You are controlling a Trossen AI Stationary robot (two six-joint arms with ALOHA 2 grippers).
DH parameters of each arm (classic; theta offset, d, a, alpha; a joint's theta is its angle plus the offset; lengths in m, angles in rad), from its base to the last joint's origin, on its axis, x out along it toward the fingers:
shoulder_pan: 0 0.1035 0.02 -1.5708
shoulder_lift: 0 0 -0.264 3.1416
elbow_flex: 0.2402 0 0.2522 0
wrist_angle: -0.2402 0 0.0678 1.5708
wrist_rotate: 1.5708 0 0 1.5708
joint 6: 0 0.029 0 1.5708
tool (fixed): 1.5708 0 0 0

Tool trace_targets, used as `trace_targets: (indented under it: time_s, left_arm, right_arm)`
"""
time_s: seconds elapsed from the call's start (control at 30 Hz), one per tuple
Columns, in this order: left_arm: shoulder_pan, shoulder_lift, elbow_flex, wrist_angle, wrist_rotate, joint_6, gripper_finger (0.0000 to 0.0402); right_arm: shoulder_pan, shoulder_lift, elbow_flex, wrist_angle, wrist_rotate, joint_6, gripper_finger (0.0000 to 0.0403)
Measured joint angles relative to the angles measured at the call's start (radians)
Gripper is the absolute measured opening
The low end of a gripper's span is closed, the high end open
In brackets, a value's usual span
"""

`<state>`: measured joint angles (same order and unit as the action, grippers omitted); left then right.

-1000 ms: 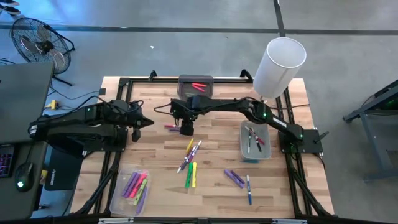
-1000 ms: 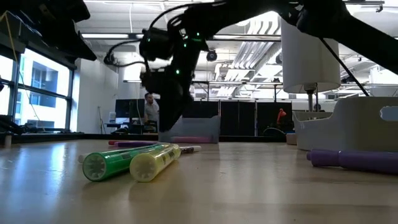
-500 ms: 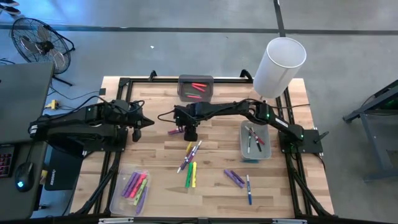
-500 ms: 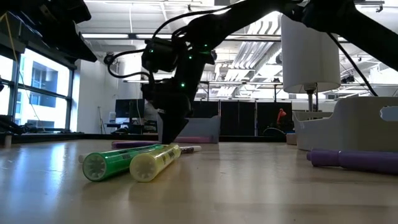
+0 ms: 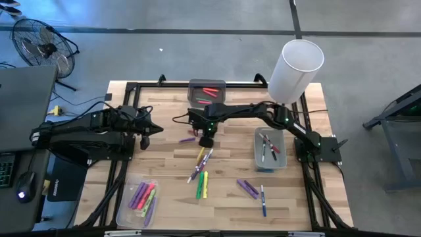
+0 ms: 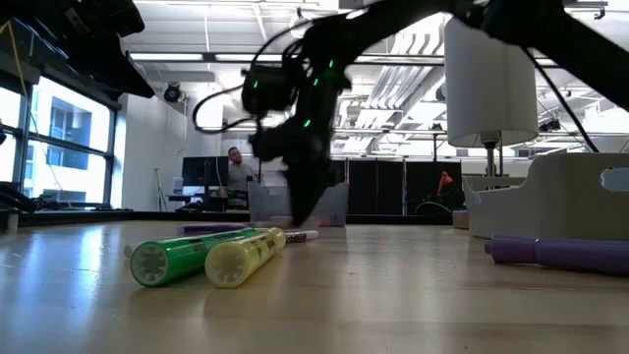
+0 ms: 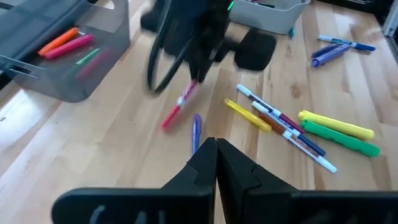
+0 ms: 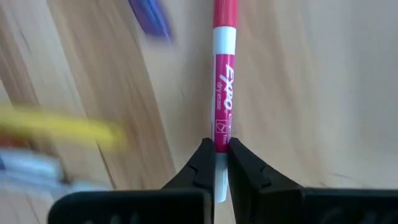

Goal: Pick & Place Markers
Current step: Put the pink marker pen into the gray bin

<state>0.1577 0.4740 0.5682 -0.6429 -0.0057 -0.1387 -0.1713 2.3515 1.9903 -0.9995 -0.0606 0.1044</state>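
Your right end effector pinches a pink marker by one end, mid-counter beside a purple marker. Your left end effector waits pressed together at the counter's left.

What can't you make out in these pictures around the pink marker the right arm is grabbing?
- Low view: the right claw is motion-blurred, so its grip does not show there.
- High view: the arm's wrist covers most of the pink marker.
- Right wrist view: the marker's far end is cut off by the picture's edge; the purple marker and yellow marker are blurred.
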Motion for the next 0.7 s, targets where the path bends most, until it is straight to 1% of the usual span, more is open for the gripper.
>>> trace_targets:
  time_s: [0.07, 0.13, 0.2, 0.27, 0.4, 0.5, 0.6, 0.7]
  left_arm:
    - [-0.001, 0.001, 0.0, 0.0, -0.011, 0.0, 0.0001]
    - [-0.001, 0.002, 0.0, 0.002, -0.012, 0.001, 0.0001]
    - [0.0, 0.003, 0.0, 0.005, -0.016, 0.003, 0.0001]
    - [-0.001, 0.003, 0.0, 0.009, -0.024, 0.003, 0.0001]
    - [-0.001, 0.003, 0.0, 0.014, -0.064, 0.003, 0.0001]
    - [-0.001, 0.003, 0.0, 0.024, -0.108, 0.003, 0.0001]
    - [-0.001, 0.025, 0.0, 0.029, -0.115, 0.0, 0.0007]
    - [-0.001, 0.067, 0.0, 0.058, -0.094, -0.009, 0.0036]
  right_arm:
    - [0.006, -0.074, 0.0, -0.007, 0.052, 0.016, 0.0013]
    - [0.008, -0.176, -0.028, -0.021, 0.092, 0.029, 0.0013]
    - [0.008, -0.275, -0.105, -0.006, 0.095, 0.064, 0.001]
    - [0.01, -0.38, -0.223, 0.044, 0.114, 0.131, 0.001]
    - [0.051, -0.637, -0.476, 0.112, 0.201, 0.378, 0.001]
    - [0.122, -0.808, -0.638, 0.109, 0.282, 0.598, 0.001]
    - [0.212, -0.94, -0.763, 0.086, 0.353, 0.814, 0.001]
    - [0.309, -1.058, -0.847, 0.018, 0.391, 1.046, 0.001]
